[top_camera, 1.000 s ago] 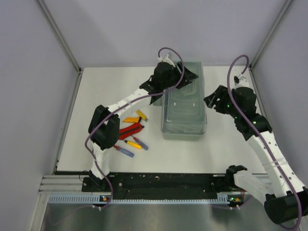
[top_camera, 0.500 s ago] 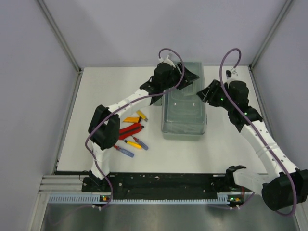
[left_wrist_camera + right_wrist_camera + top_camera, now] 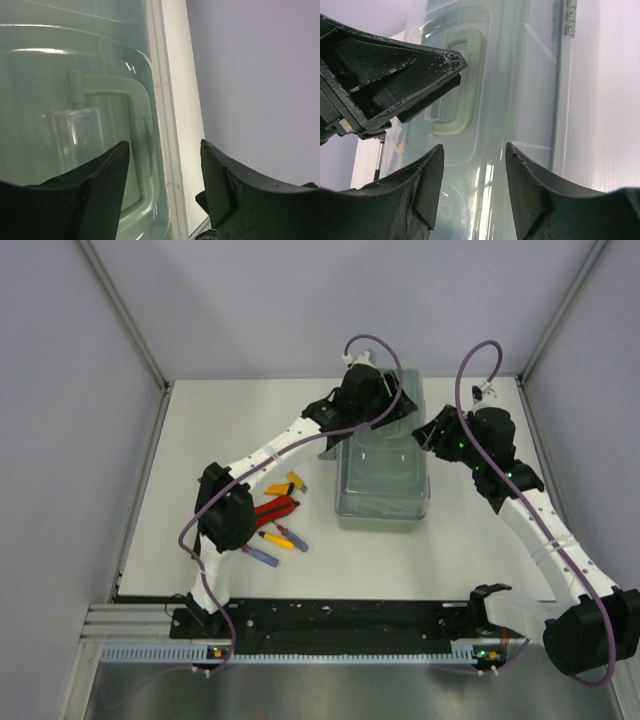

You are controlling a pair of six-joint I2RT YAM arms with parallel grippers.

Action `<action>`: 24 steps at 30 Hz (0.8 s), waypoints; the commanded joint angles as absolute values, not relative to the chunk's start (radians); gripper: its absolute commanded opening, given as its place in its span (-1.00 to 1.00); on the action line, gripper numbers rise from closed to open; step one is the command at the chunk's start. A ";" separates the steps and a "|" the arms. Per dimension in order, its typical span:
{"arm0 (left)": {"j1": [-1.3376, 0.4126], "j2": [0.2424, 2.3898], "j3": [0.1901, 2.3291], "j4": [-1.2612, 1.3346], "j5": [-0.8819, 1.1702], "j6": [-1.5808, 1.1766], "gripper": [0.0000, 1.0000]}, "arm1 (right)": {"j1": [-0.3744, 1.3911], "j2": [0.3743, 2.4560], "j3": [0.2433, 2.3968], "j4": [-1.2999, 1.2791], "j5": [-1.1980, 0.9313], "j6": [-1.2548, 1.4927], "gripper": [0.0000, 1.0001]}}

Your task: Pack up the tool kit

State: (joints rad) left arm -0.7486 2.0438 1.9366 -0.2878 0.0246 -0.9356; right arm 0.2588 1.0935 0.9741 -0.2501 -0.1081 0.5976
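Note:
The clear plastic tool box (image 3: 383,468) lies closed in the middle of the table. My left gripper (image 3: 392,408) is open over its far end; the box edge (image 3: 159,150) shows between its fingers. My right gripper (image 3: 432,434) is open at the box's far right edge; the box lid (image 3: 485,125) fills its view. Several small tools lie left of the box: a red case (image 3: 272,509), a yellow and black tool (image 3: 293,480), an orange tool (image 3: 275,488) and screwdrivers (image 3: 275,540).
White table (image 3: 220,420) with grey walls round it. A black rail (image 3: 330,618) runs along the near edge. The left arm reaches across from the left over the tools.
The left gripper has turned a little over the box's far end. The right gripper moved left and farther, up to the box's right edge.

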 commanded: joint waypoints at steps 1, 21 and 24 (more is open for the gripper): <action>-0.758 2.111 1.986 -0.413 -0.038 -0.882 0.28 | 0.265 1.091 0.965 -0.227 -0.075 0.581 0.03; -0.744 2.054 1.832 -0.069 0.190 -1.003 0.13 | 0.267 1.065 0.962 -0.173 -0.127 0.552 0.03; -0.738 2.049 1.818 -0.060 0.193 -1.009 0.11 | 0.267 1.074 0.966 -0.143 -0.146 0.551 -0.02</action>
State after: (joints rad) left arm -0.7303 2.0678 1.8587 -0.0727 0.1440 -0.9962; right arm 0.2588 1.0931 0.9558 -0.2367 -0.1085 0.5713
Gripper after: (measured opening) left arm 0.556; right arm 0.507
